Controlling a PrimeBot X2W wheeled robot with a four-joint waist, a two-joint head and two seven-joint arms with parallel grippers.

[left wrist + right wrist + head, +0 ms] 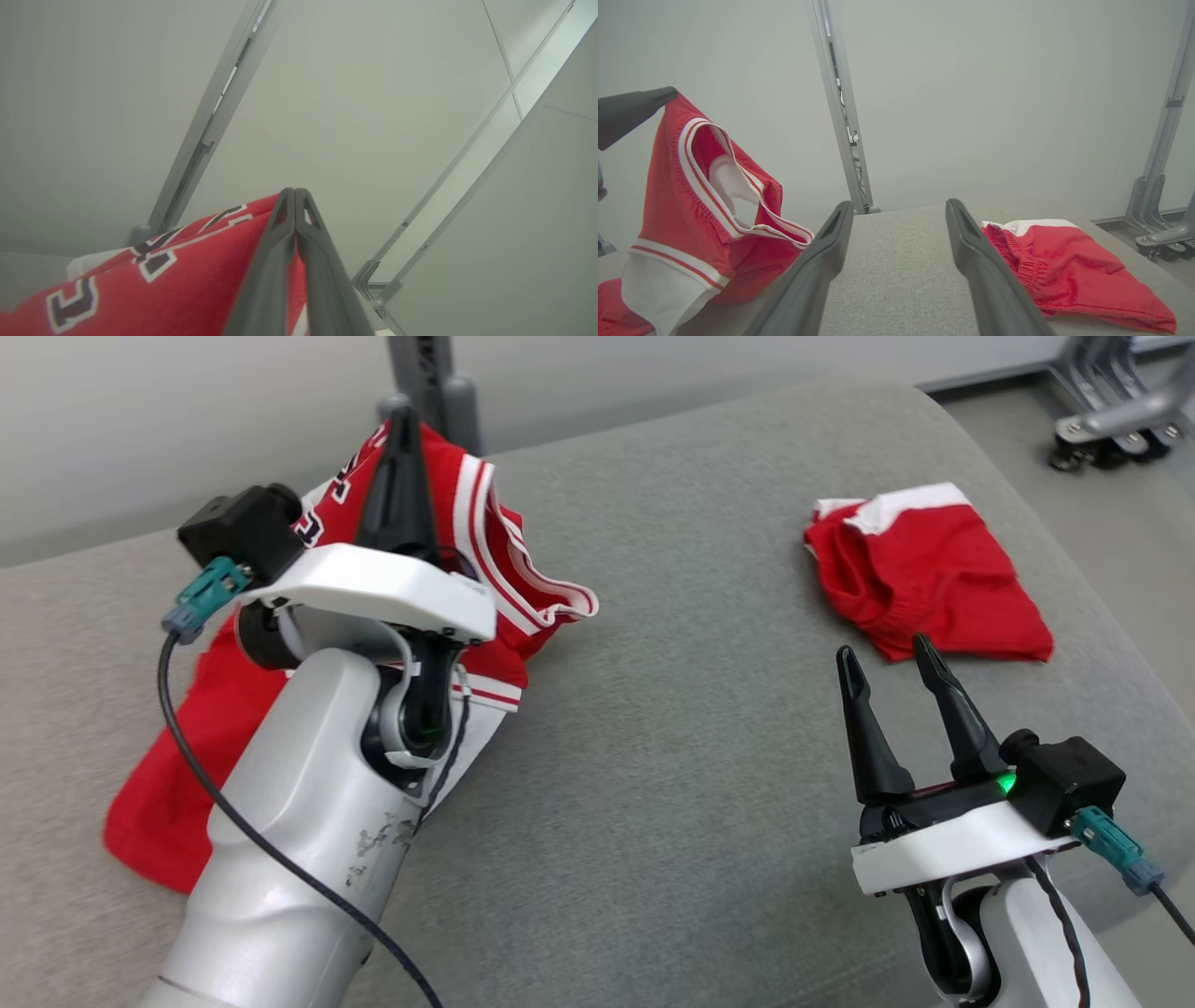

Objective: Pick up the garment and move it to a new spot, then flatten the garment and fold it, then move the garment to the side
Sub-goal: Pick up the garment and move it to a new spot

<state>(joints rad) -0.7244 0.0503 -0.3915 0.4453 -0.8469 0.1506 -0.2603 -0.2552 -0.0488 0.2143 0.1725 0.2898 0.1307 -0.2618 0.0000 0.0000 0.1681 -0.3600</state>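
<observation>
**Head view.** The left end effector (403, 429) has its two dark fingers pressed together, clamped on an upper edge of the jersey (523, 588), a red garment with white-and-red striped trim and dark, white-edged lettering. The pinched part is raised above the far left of the table (700, 616). The rest of the cloth hangs down behind the pale forearm, and its lower end lies bunched on the grey fabric top near the left edge. The right end effector (887, 653) hovers over the near right of the table, fingers apart and holding nothing. It points toward the shorts (934, 579), a crumpled red pair with a white band on the far right of the table, well apart from the jersey. Its fingertips are well above the table and do not touch the shorts. A grey post (439, 383) rises behind the table. **Left wrist view.** The closed fingers (278, 261) meet at their tips with red cloth caught between them (the lettered panel falls away to that view's left), against a pale wall (373, 93). **Right wrist view.** A finger of the left end effector enters from the upper left, holding the jersey by its top. An opening with striped binding gapes below it, and the lower cloth reaches the table.
</observation>
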